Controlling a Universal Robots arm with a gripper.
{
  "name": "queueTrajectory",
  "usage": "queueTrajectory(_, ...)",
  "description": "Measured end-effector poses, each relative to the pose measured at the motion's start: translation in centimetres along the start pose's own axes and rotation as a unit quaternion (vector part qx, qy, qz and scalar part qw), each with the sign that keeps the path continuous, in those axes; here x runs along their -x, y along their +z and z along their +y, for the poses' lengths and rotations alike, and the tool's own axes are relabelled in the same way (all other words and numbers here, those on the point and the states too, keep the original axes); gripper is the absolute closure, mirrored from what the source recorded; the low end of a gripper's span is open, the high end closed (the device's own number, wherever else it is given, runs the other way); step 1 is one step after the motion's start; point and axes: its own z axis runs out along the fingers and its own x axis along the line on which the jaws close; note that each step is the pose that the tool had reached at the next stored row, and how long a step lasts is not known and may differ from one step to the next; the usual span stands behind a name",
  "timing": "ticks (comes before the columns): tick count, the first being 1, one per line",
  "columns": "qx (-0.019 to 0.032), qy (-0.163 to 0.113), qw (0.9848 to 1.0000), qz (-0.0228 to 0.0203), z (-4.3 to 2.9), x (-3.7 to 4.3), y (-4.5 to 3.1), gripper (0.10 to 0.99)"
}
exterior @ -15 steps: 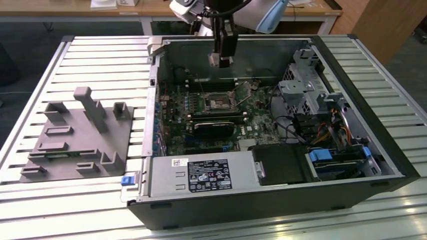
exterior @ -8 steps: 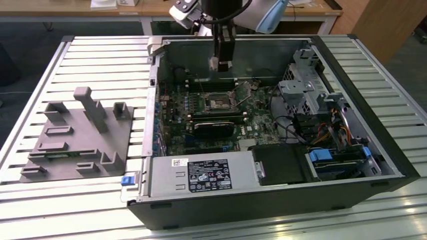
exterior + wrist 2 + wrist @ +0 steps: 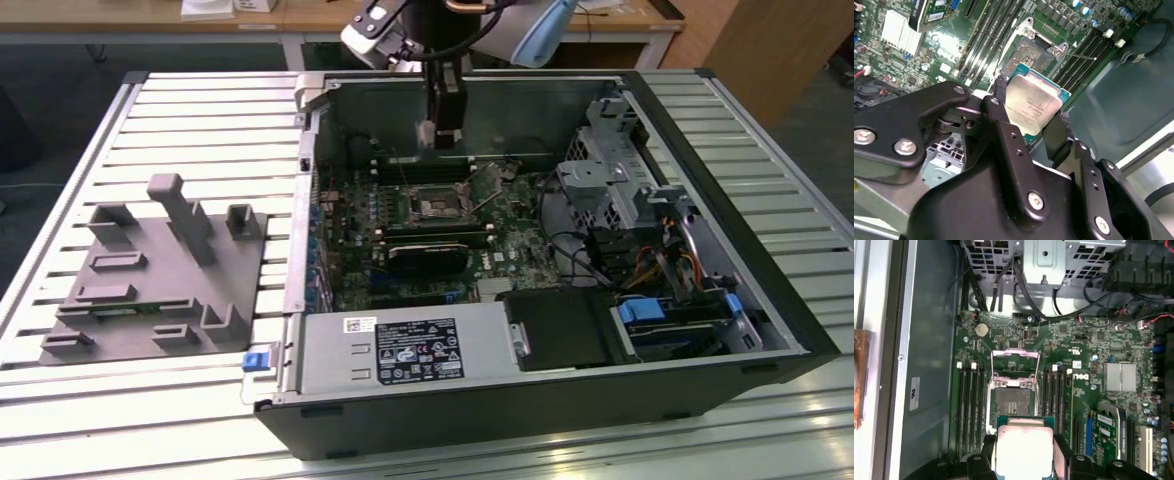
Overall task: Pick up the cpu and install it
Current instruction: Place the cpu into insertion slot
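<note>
My gripper point(image 3: 441, 135) hangs inside the open computer case, shut on the cpu point(image 3: 1031, 104), a flat square chip with a pale silver top and a green rim. In the second wrist view the black fingers point(image 3: 1056, 135) clamp two opposite sides of the chip. In the first wrist view the cpu point(image 3: 1024, 450) sits above the motherboard, close to the open socket point(image 3: 1013, 402), whose metal load plate point(image 3: 1015, 362) is flipped up. In the exterior view the socket point(image 3: 438, 206) lies on the motherboard below the gripper.
The black computer case point(image 3: 694, 330) lies open on a slatted metal table point(image 3: 200, 110). A grey plastic fixture point(image 3: 154, 275) stands at the exterior view's left. Memory slots point(image 3: 970, 407) flank the socket. A drive cage point(image 3: 607, 190) and cables point(image 3: 654, 265) crowd the exterior view's right.
</note>
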Motion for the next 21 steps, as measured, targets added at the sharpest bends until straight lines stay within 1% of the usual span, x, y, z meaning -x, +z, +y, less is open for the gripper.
queueTrajectory(2, 0.0000, -0.006, 1.0000, 0.0003, -0.03, -0.09, 0.37, 0.545)
queueTrajectory(8, -0.0005, -0.006, 1.0000, 0.0004, -0.05, -0.34, 1.45, 0.545)
queueTrajectory(10, -0.0021, -0.006, 1.0000, 0.0004, 0.02, -0.41, 1.78, 0.545)
queueTrajectory(12, -0.0025, -0.006, 1.0000, 0.0005, 0.03, -0.42, 2.10, 0.545)
queueTrajectory(14, -0.0026, -0.006, 1.0000, 0.0005, 0.02, -0.43, 2.29, 0.545)
queueTrajectory(18, -0.0026, -0.006, 1.0000, -0.0002, 0.02, -0.43, 2.43, 0.545)
queueTrajectory(21, -0.0026, -0.006, 1.0000, -0.0002, 0.11, -0.43, 2.77, 0.545)
